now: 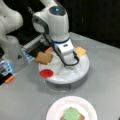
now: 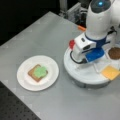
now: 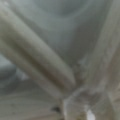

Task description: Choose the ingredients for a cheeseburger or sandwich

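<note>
White arm (image 1: pixel 53 22), blue band, black cable (image 1: pixel 71 63)

Arm (image 1: pixel 53 22) bent steeply downward, wrist low, end effector (image 1: pixel 65 63) hidden beneath.

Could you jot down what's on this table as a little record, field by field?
Paper plate: holds toast square with green round on top
White round tray: holds second toast, red round, cheese square; patty disc in a front view
Gripper: lowered over tray centre, hidden by the arm
</note>
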Tool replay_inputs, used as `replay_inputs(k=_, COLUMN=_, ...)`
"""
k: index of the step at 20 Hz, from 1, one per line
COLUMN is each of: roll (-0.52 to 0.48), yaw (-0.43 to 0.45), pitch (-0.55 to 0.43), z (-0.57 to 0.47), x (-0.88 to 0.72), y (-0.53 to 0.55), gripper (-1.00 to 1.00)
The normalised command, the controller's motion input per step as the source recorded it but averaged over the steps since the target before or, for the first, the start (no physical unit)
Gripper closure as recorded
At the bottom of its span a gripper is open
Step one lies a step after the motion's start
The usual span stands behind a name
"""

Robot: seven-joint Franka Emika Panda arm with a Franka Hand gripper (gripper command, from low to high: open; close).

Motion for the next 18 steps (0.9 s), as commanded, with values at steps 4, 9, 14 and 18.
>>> replay_inputs(k=4, roll=-0.013, yaw=0.357, pitch=0.025, z=0.04, x=0.15, y=0.05, gripper=-1.00)
replay_inputs(k=9, roll=-0.021, yaw=0.298, pitch=0.033, z=0.05, x=0.14, y=0.09, gripper=-1.00)
replay_inputs(k=14, roll=-0.014, yaw=0.223, pitch=0.042, z=0.05, x=0.11, y=0.09, gripper=-1.00)
replay_inputs(k=18, roll=0.002, yaw=0.139, pitch=0.070, z=0.05, x=0.04, y=0.09, gripper=-1.00)
